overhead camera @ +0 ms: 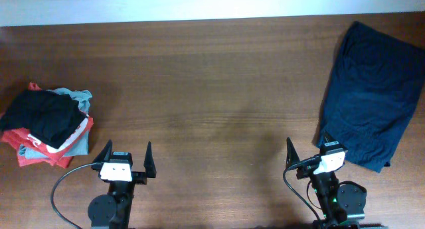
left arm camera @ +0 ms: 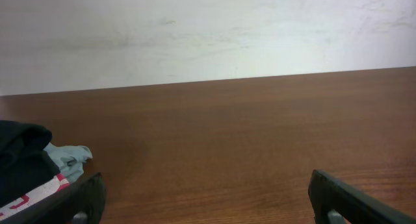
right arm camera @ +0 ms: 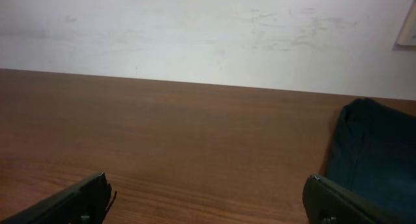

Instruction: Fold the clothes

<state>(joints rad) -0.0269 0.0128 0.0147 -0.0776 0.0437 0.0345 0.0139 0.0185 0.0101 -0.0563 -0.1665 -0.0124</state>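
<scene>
Garment [overhead camera: 372, 89] spread out, unfolded, far right on table [overhead camera: 212, 76] | left gripper [overhead camera: 127, 149], right gripper [overhead camera: 309, 147] both spread wide, empty | tip: pinch near hem corners, drag it to centre, then fold.

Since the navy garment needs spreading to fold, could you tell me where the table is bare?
The table is bare wood through its middle, from the stacked clothes at the left edge to the navy garment on the right. It is crowded by the right gripper, beside the garment's lower edge.
</scene>
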